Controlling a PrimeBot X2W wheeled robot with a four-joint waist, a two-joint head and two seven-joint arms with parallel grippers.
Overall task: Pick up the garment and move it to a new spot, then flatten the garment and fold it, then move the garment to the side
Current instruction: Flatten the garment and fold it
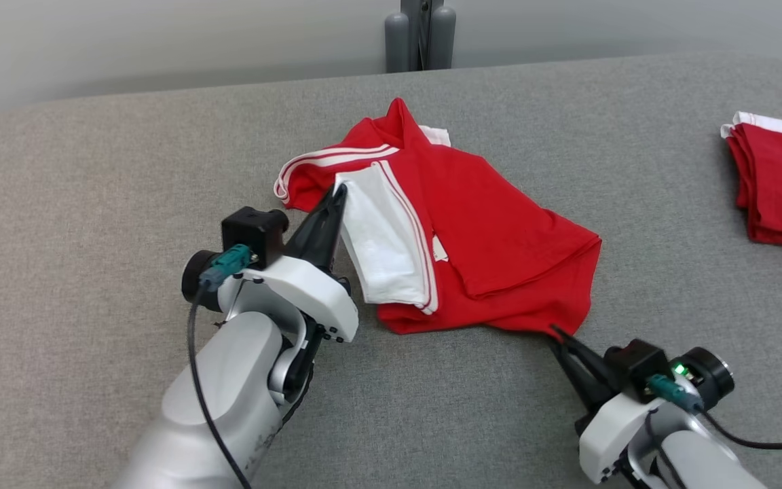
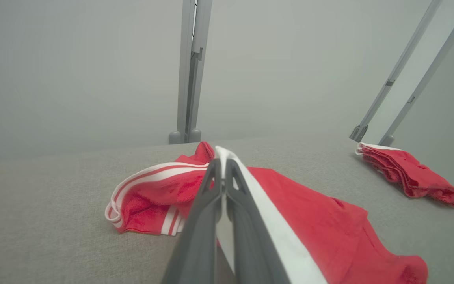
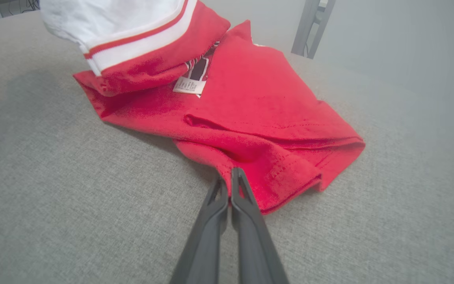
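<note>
Lying rumpled near the middle of the grey cloth-covered table [image 1: 92,224] is the garment [image 1: 493,224], red with white stripes at its edges, partly doubled over itself. A white panel [image 1: 384,251] is turned up along its left side, and a small label [image 3: 189,85] shows where the red layers meet just beside that panel.

The left gripper [image 1: 340,192] reaches in from the lower left with its fingers pointing up the table. They are clenched together on the upper edge of the white panel. From the left wrist view the white cloth runs between the two dark fingers [image 2: 246,197] and comes out past their tips, lifted a little off the table.

The right gripper [image 1: 557,334] comes in from the lower right, low to the surface. Its fingers are pressed tight together at the garment's near red hem, close to the bottom right corner. In the right wrist view the red cloth bunches into a small peak right at the tips, so it looks pinched there.

Well apart, at the table's right edge, sits a folded red pile [image 1: 781,190] with a white edge on top. A grey post [image 1: 420,34] stands behind the far side of the table.
</note>
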